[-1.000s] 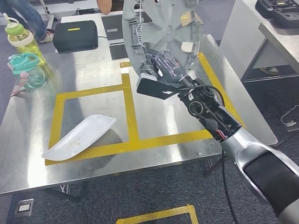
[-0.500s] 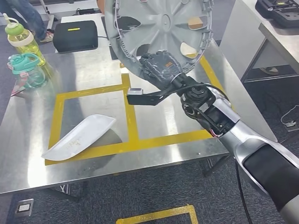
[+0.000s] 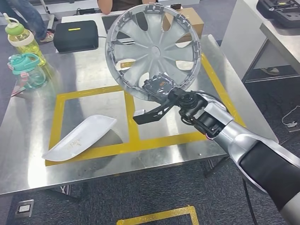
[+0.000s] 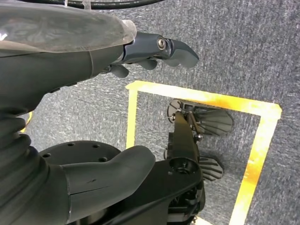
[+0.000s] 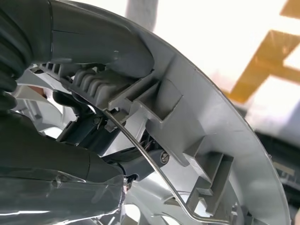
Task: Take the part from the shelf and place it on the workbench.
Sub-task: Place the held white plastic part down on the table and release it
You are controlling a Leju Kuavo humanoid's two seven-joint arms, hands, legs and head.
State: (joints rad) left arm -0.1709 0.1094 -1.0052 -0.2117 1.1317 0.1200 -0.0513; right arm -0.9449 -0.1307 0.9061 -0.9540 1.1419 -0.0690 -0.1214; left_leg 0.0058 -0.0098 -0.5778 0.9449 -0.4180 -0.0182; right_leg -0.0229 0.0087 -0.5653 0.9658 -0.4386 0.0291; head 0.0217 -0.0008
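Note:
The part is a round silver wheel cover (image 3: 153, 49) with spokes. My right hand (image 3: 159, 86) grips it at its lower rim and holds it tilted in the air above the right yellow-taped square of the steel workbench (image 3: 88, 70). The right wrist view is close on the cover's ribbed grey rim (image 5: 219, 122), with my thumb (image 5: 99, 42) pressed over the edge and darker fingers behind it. My left hand (image 4: 71, 61) hangs over the grey carpet, fingers apart, holding nothing.
A white curved panel (image 3: 79, 136) lies in the left taped square. Two drink bottles (image 3: 23, 40) stand at the bench's far left, with a black case (image 3: 75, 35) and a cardboard box (image 3: 191, 18) at the back. Another table (image 3: 276, 33) stands to the right.
My right hand has brought the wheel cover down and away from the camera and turned it. Its whole disc is now in view over the bench.

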